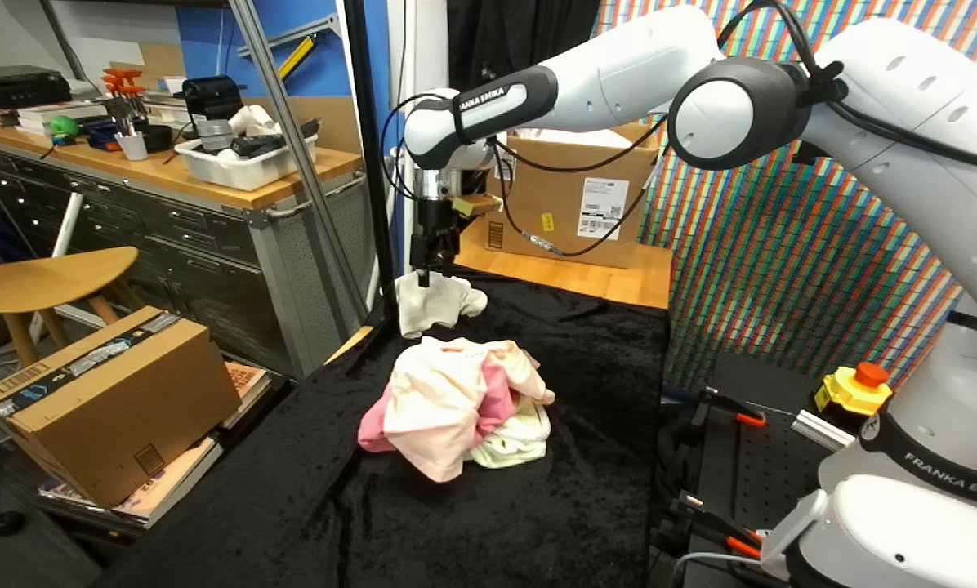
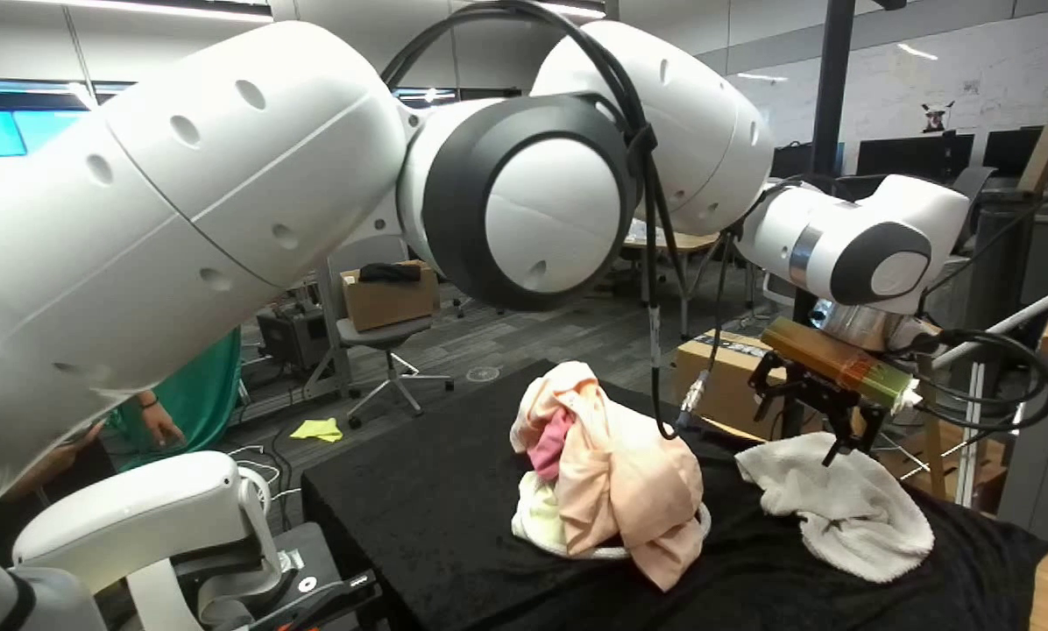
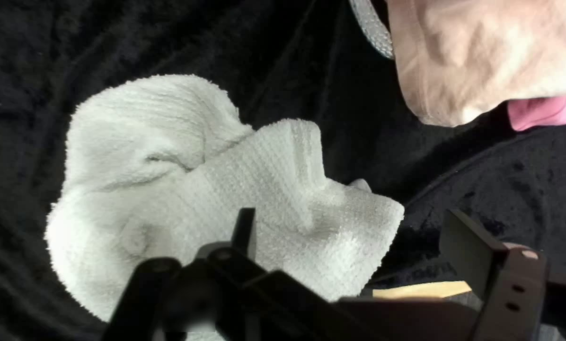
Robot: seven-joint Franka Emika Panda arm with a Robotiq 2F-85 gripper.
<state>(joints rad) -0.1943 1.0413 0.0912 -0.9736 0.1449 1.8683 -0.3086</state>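
Foremost, the gripper [image 3: 351,225], spread wide and empty, hangs over one end of a crumpled white terry towel [image 3: 207,203] on the black-draped bench [image 1: 537,527]; nearby, peach cloth [image 3: 477,57] overhangs a basket [image 3: 374,31], apparently because it is overfilled.

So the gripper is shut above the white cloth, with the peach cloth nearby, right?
No, the gripper is open: the wrist view shows its fingers apart. It is above the white cloth, with the peach cloth nearby.

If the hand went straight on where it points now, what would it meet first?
Likely the white cloth beneath the open hand; how close they are is hard to judge.
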